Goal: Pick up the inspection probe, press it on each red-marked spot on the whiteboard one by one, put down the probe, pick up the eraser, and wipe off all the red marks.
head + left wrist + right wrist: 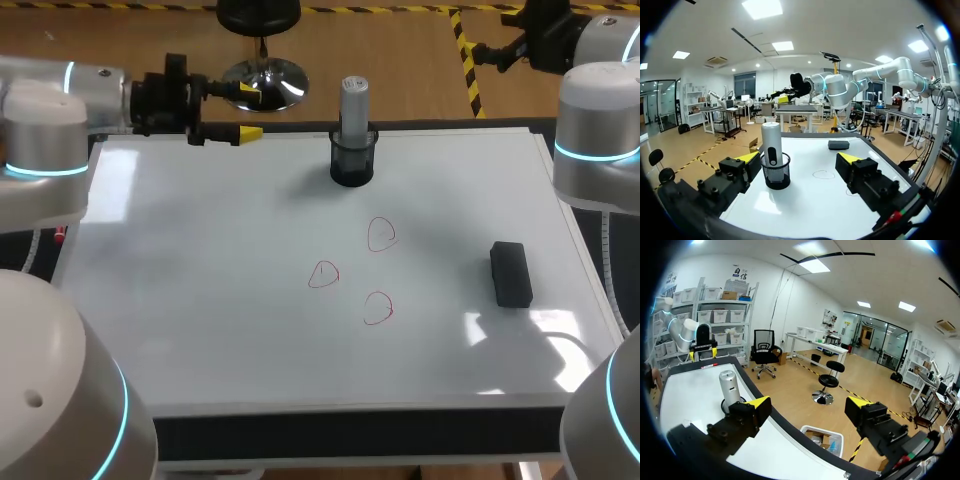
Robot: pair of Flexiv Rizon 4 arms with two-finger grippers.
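Observation:
The inspection probe [353,103], a grey cylinder, stands upright in a black mesh cup [352,162] at the whiteboard's [200,300] far edge. Three red outlines [381,234] [323,274] [378,308] sit mid-board. The black eraser [511,273] lies to their right. My left gripper [247,112] hovers open at the far left corner, level and pointing right. In its wrist view the left gripper [799,158] has the probe [771,142] just ahead near one finger, the eraser [838,145] farther on. My right gripper [808,402] is open and empty past the far right corner, the probe [729,385] off beside it.
The board's black frame [350,430] runs along the near edge. My right arm's body [598,130] stands at the board's right side and my left arm's body [45,130] at its left. Bare board lies left of the marks.

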